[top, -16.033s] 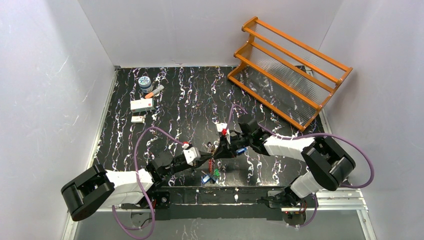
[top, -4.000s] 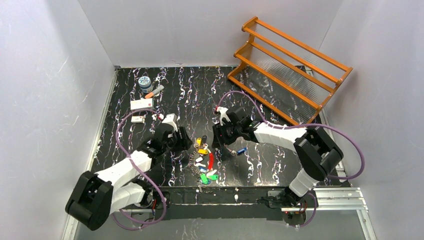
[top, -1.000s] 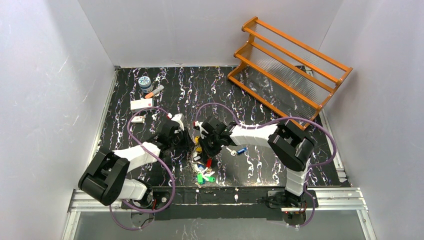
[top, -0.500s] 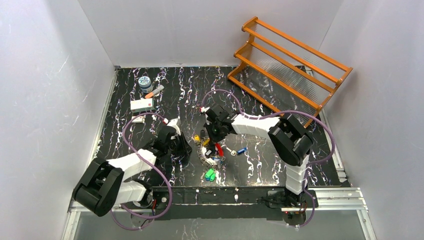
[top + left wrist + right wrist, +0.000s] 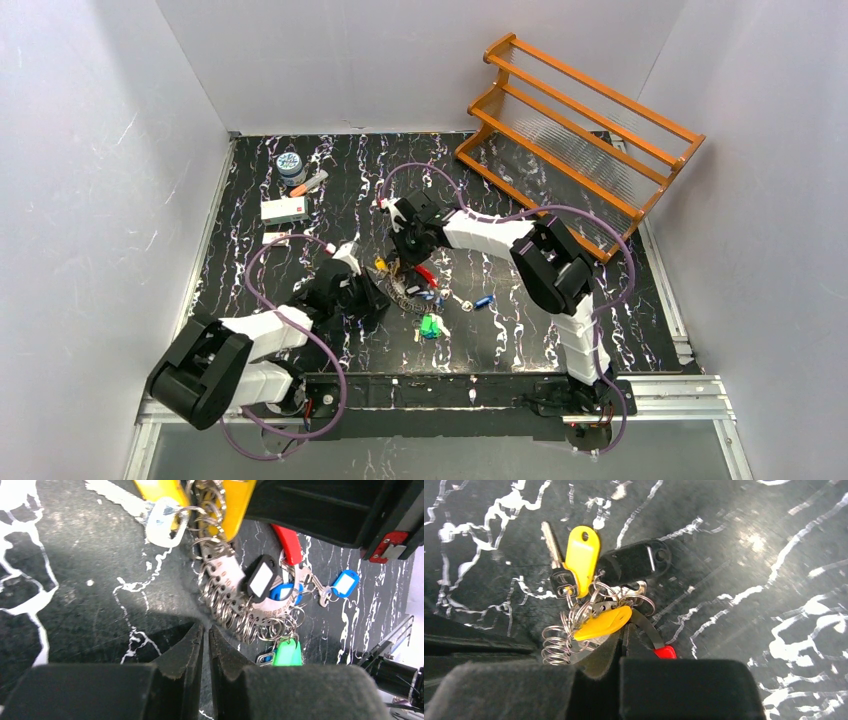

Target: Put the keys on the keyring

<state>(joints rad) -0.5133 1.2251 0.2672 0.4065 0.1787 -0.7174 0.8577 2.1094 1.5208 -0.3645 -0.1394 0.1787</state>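
The keyring (image 5: 412, 284), a bunch of small silvery rings with yellow, red, black, blue and green tags, lies mid-table. My right gripper (image 5: 404, 256) is shut on its top end. In the right wrist view its jaws (image 5: 623, 630) pinch the bunch beside a yellow tag (image 5: 601, 622) and a red tag (image 5: 665, 652). A silver key (image 5: 551, 541) and a black tag (image 5: 634, 562) hang beyond. My left gripper (image 5: 374, 296) points at the bunch from the left. Its jaws (image 5: 206, 629) stand almost shut, tips against the small rings (image 5: 227, 612); no wire shows between them. A blue-tagged key (image 5: 482, 300) lies loose to the right.
An orange wooden rack (image 5: 575, 140) stands at the back right. A small jar (image 5: 290, 165), an orange marker (image 5: 310, 183), a white box (image 5: 284, 208) and a smaller box (image 5: 275, 238) sit at the back left. White walls close in three sides.
My right gripper has moved toward the back, dragging the keyring and its green tags with it. The left jaws have closed, and that gripper has come nearer the front, up to the rings.
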